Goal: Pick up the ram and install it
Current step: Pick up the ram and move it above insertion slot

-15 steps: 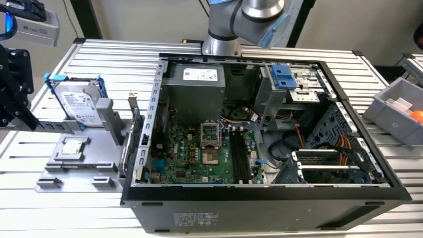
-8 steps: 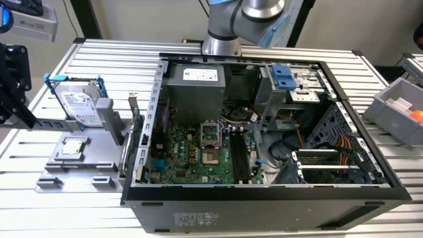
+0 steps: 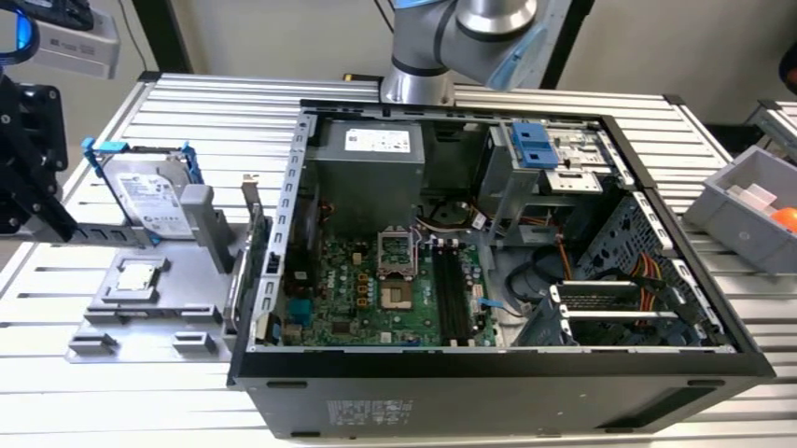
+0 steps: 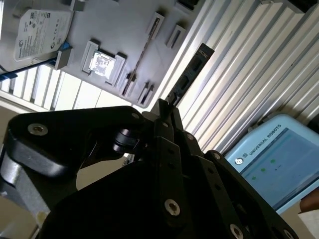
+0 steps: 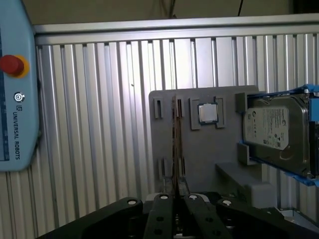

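Saw an open computer case [image 3: 498, 364] on the slatted table [image 3: 200, 103], with a grey holder plate [image 3: 149, 322] just beside it carrying a hard drive [image 3: 149, 196]. Found the gripper [image 4: 167, 105] pinching one end of the ram [image 4: 192, 74], held near that plate, outside the case.

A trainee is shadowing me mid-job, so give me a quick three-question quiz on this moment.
1. True or false: the gripper is shut on the ram.
2. Which stands at the grey fixture plate near the processor chip? A) hard drive B) fan C) screwdriver
3. Fill in: the computer case lies ____, with its motherboard exposed.
Key: 1 true; 2 A; 3 open.
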`<state>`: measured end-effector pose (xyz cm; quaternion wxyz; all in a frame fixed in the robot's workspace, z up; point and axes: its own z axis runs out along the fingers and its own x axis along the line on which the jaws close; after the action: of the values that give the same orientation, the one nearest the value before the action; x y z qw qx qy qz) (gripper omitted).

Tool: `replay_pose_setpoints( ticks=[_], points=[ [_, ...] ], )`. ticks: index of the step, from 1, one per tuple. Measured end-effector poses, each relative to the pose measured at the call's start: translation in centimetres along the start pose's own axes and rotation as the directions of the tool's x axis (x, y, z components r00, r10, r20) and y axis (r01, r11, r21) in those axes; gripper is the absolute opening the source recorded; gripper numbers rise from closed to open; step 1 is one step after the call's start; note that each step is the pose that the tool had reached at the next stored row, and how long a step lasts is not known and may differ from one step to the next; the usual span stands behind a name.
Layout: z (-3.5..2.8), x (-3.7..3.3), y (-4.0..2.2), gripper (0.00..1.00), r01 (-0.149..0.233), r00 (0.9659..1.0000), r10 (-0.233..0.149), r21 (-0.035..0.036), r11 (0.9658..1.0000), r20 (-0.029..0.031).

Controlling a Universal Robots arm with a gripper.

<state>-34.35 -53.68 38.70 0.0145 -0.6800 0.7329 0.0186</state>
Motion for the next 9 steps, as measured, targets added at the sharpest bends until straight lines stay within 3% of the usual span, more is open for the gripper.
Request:
replay_pose_setpoints(
  ticks=[9],
  points=[
    [-0.01, -0.13, -1.71, 0.00, 0.000, 1.0000, 0.000, 0.0000, 1.0000, 0.0000]
  ],
)
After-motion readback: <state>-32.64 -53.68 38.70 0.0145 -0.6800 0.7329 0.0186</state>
